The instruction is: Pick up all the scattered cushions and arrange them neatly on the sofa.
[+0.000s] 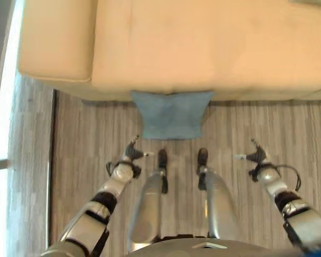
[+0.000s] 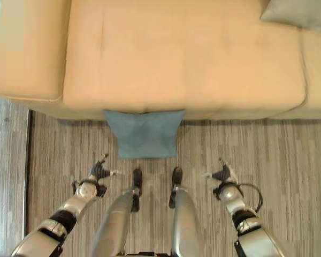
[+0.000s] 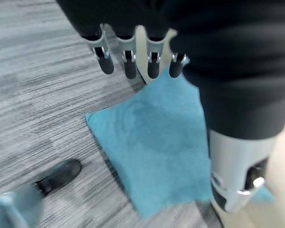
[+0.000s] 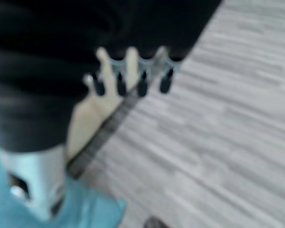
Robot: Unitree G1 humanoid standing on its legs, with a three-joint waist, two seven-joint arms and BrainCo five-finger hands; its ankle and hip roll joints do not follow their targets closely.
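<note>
On the grey striped wood floor point(image 1: 267, 128), right in front of the big cream leather sofa point(image 1: 203, 48), lies a soft blue square cushion point(image 1: 173, 114). Its far edge touches the front of the sofa, near the middle. It leans up against the sofa front and nothing is holding it.

Near the cushion, on its left side, hangs the left hand point(image 1: 132, 152). In its own wrist view its fingers point(image 3: 129, 61) are straight and loose, and they hold nothing. The blue cushion shows just past them in that view, apart from the fingertips.

Over on the right side hangs the right hand point(image 1: 255, 155). Its fingers point(image 4: 141, 78) are straight and loose too, with nothing in them. A corner of the blue cushion shows in its wrist view as well. Both hands are above the floor, one on each side, a bit nearer than the cushion and not touching it.

Far off at the right end of the sofa seat rests a grey-green cushion point(image 2: 299, 15), lying on the leather.
</note>
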